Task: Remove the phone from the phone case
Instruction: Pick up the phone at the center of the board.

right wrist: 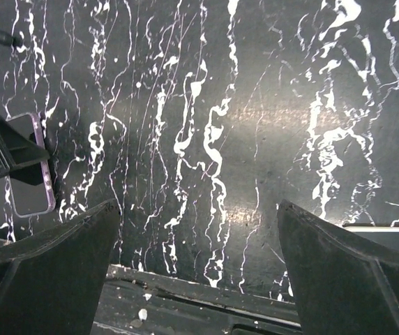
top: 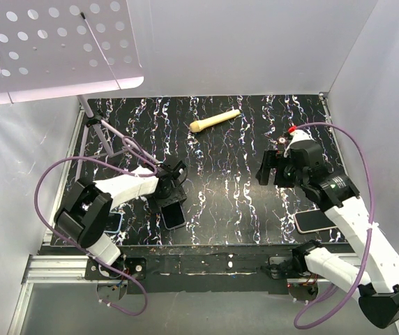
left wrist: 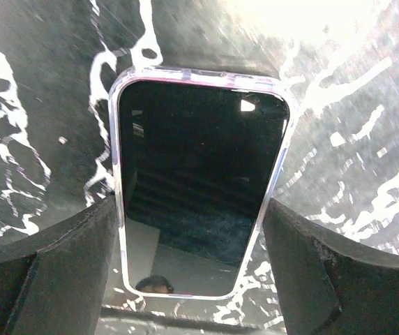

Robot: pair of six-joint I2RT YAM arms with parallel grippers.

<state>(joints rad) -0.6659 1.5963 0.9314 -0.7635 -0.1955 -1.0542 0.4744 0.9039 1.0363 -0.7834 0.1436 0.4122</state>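
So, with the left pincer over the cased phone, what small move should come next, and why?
Probably lift the cased phone slightly, as the left pincer already clamps the long edges of the case. Its fingers flank the phone, which lies flat, screen up.

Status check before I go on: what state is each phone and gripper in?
cased phone: flat, screen up, dark, inside its clear case.
left gripper: jaws closed on the cased phone.
right gripper: open, empty.
second phone: flat at the near right, untouched.
wooden stick: lying loose at the back.
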